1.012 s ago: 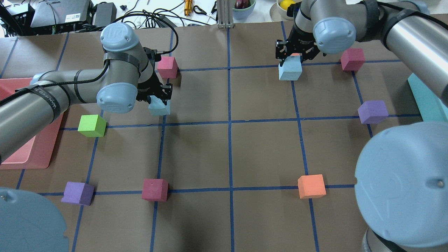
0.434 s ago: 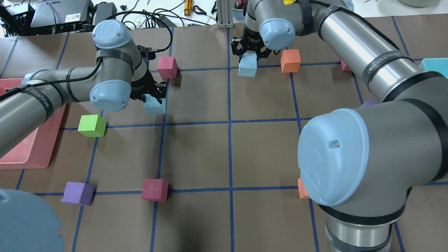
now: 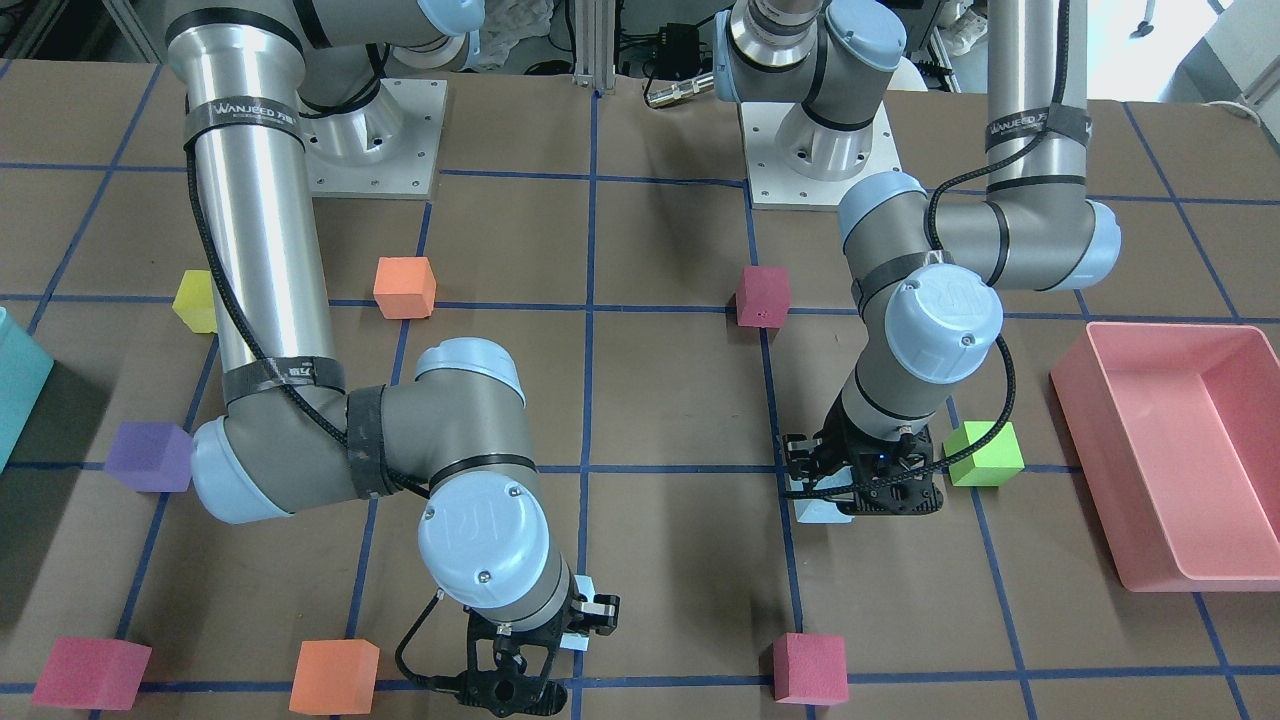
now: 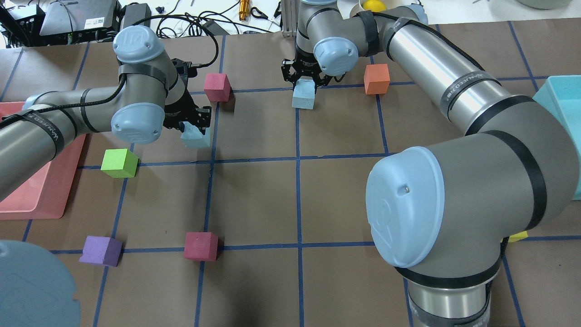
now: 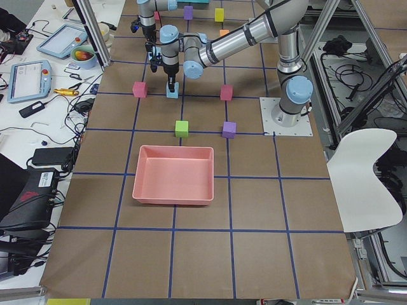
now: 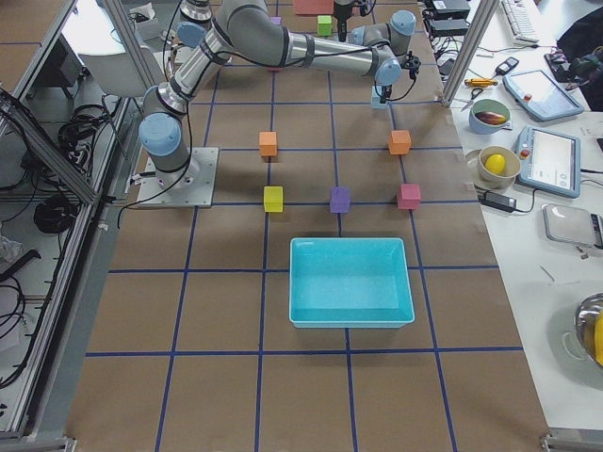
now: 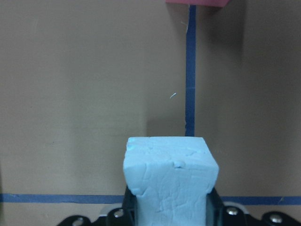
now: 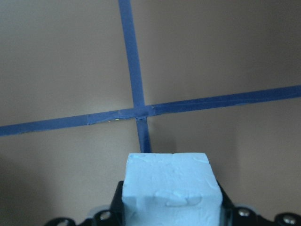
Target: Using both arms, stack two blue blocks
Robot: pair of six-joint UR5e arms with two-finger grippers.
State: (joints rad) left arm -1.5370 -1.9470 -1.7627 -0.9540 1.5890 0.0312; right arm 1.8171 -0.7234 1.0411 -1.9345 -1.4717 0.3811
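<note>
My left gripper (image 4: 194, 128) is shut on a pale blue block (image 4: 198, 141) and holds it just above the brown paper, left of centre. The block fills the bottom of the left wrist view (image 7: 169, 183). My right gripper (image 4: 305, 83) is shut on the second pale blue block (image 4: 303, 99), near the far centre grid crossing. That block shows in the right wrist view (image 8: 171, 188) over a blue tape cross. In the front-facing view the left gripper (image 3: 858, 487) and its block (image 3: 820, 512) are on the right. The right gripper (image 3: 540, 655) is at bottom centre, its block mostly hidden.
A magenta cube (image 4: 217, 87) stands just beyond the left gripper, a green cube (image 4: 119, 163) nearer and to its left. An orange cube (image 4: 376, 78) sits right of the right gripper. A purple cube (image 4: 101, 250), another magenta cube (image 4: 201, 246), a pink tray (image 4: 27, 200) and a teal bin (image 4: 560, 97) lie around.
My right arm has swung left across the far side with its blue block, from right of centre to the centre line. My left gripper drifted slightly left with its block.
</note>
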